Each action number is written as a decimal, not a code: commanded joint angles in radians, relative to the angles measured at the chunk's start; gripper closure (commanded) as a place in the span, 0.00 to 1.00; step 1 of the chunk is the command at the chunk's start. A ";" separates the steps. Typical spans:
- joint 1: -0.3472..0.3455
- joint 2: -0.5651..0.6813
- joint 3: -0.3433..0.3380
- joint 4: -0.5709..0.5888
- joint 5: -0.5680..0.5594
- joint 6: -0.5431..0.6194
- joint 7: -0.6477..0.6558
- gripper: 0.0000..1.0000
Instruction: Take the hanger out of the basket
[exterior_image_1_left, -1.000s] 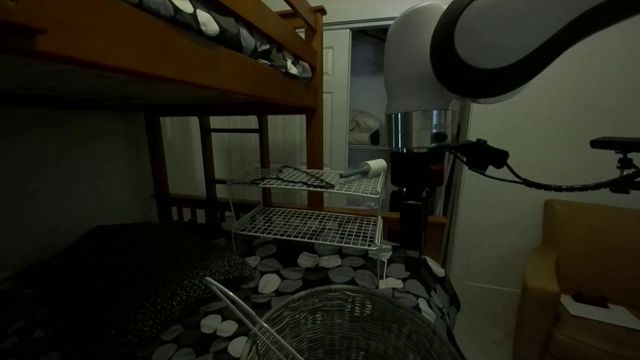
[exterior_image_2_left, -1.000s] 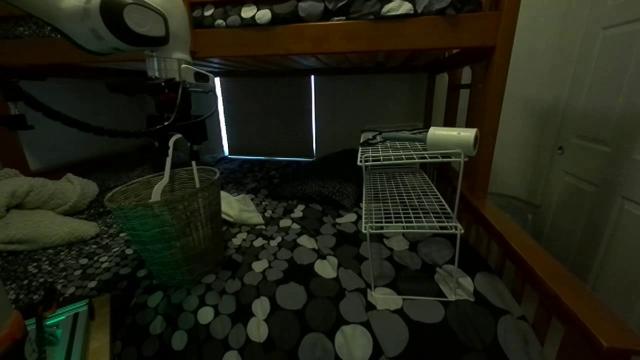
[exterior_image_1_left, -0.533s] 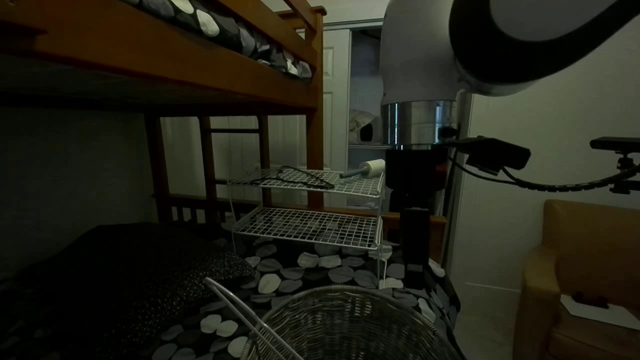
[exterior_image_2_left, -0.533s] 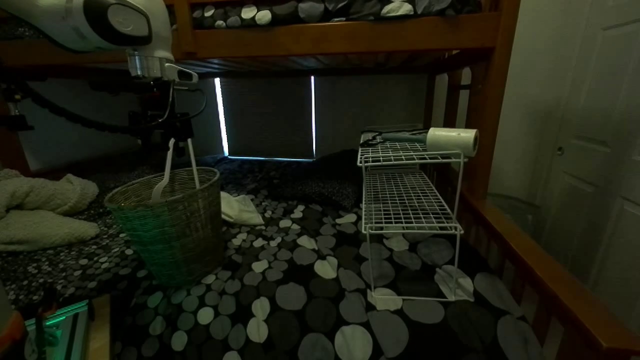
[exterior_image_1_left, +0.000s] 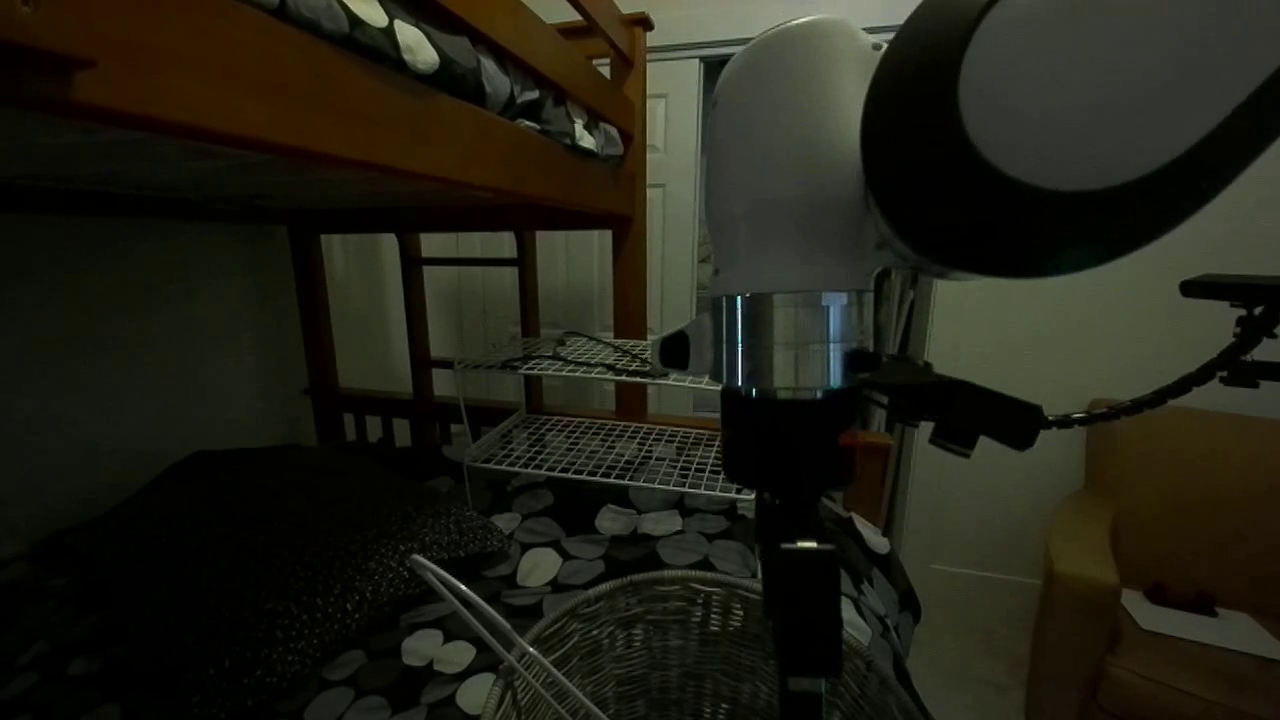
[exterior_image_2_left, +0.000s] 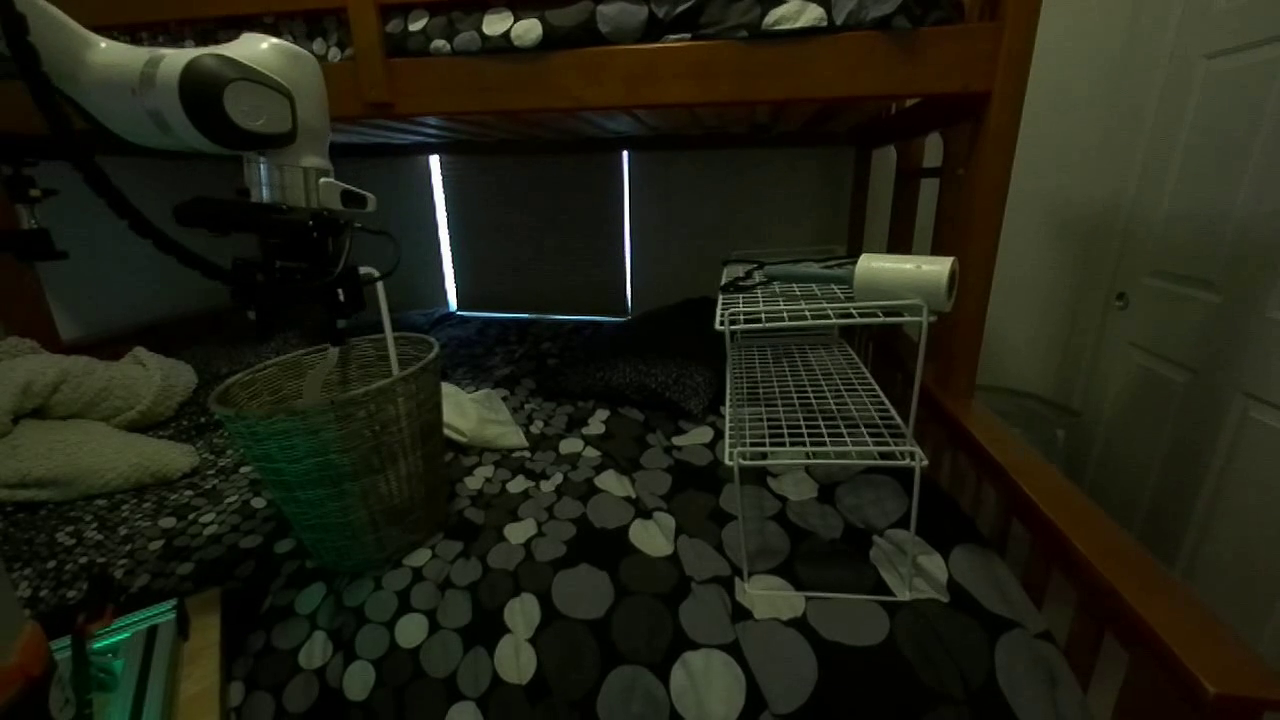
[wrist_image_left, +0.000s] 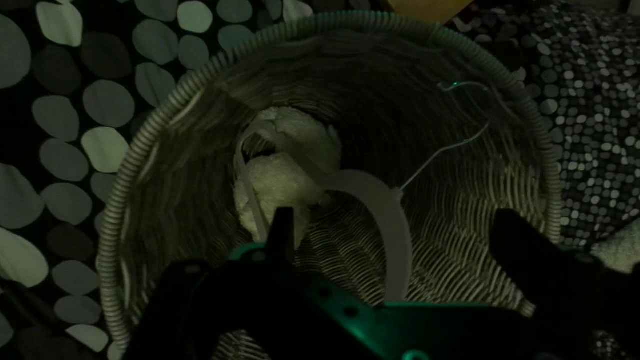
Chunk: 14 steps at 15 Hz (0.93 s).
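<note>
The white hanger (wrist_image_left: 397, 245) stands in the round wicker basket (wrist_image_left: 111, 240). Its thin metal hook points down inside in the wrist view. Its pale rods stick up above the rim in both exterior views (exterior_image_1_left: 500, 640) (exterior_image_2_left: 386, 325). The basket also shows in both exterior views (exterior_image_1_left: 690, 580) (exterior_image_2_left: 350, 490). My gripper (wrist_image_left: 395, 220) is open over the basket, with one finger on each side of the curved hanger arm in the wrist view. In an exterior view, the gripper (exterior_image_2_left: 310, 320) hides part of the hanger. I cannot tell whether a finger touches it.
A pale fluffy thing (wrist_image_left: 280, 185) lies at the basket's bottom. A white wire rack (exterior_image_2_left: 825, 460) stands on the bed with a lint roller (exterior_image_2_left: 905, 282) and a dark hanger (exterior_image_1_left: 600, 365) on top. The upper bunk rail (exterior_image_2_left: 690, 75) runs overhead. A cream blanket (exterior_image_2_left: 90, 390) lies beside the basket.
The arm has come down toward the basket, and the gripper is now lower, beside the hanger's raised end. In an exterior view it has also shifted left. The hanger and basket have not moved.
</note>
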 joint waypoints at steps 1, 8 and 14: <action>0.029 0.036 0.035 -0.015 0.024 0.074 -0.025 0.00; -0.011 0.165 0.167 -0.010 -0.215 0.330 0.180 0.00; -0.061 0.227 0.212 -0.008 -0.447 0.362 0.426 0.42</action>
